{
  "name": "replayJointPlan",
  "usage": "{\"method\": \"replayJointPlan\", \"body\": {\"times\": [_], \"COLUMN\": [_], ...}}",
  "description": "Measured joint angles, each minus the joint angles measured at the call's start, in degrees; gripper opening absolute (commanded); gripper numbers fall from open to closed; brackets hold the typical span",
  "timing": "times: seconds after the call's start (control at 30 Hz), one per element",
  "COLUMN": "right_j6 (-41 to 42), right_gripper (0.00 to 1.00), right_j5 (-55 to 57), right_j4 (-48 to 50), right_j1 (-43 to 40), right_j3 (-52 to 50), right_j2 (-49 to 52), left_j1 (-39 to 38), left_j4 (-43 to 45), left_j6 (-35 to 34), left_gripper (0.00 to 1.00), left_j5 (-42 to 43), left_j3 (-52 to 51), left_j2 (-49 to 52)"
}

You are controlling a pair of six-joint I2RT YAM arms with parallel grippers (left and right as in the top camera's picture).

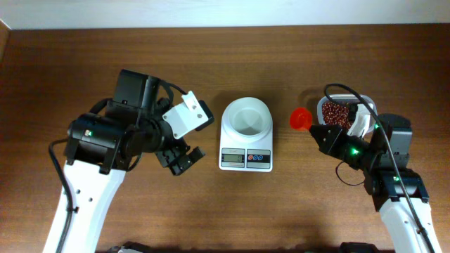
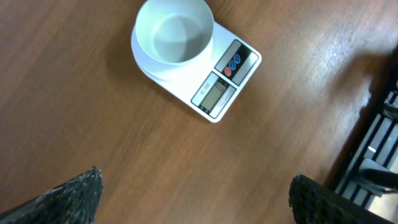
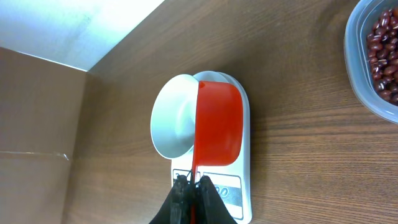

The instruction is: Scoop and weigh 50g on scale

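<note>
Overhead: right gripper [image 1: 316, 131] clenched on red scoop [image 1: 301, 118], scoop pointing 10 o'clock; I read it empty; bean tub [image 3: 353, 68] at gripper's 1 o'clock, close; scale [image 1: 246, 133] at 9; left gripper [image 1: 181, 158] released.

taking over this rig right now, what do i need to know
Left gripper: open, empty, hovering left of the scale.
Right gripper: shut on the handle of the red scoop; the scoop looks empty and sits between the scale and the tub of beans.
Done: nothing weighed; the bowl on the scale is empty.
Left: scoop beans, tip them into the bowl until it reads 50 g.
</note>
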Motion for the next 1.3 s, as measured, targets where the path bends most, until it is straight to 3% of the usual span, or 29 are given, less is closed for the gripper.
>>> {"method": "replayJointPlan", "body": {"times": [0.33,0.83,1.3], "right_j6": [-0.02,-1.68,-1.79], "right_gripper": [0.04,0.04,0.04], "right_j5": [0.00,0.00,0.00], "right_j4": [-0.61,-0.61,-0.61], "right_j1": [0.00,0.00,0.00], "right_j3": [0.00,0.00,0.00], "right_j2": [0.00,0.00,0.00], "left_j1": [2.32,3.15,3.15], "left_j4": [1.55,1.68,0.92], "left_j6": [2.25,7.74,8.59], "left_gripper": [0.99,0.99,0.99], "left_j5": [-0.09,5.51,3.82], "left_j3": [-6.58,-6.58,-6.58], "left_j2": [-0.04,-0.44,-0.44]}}
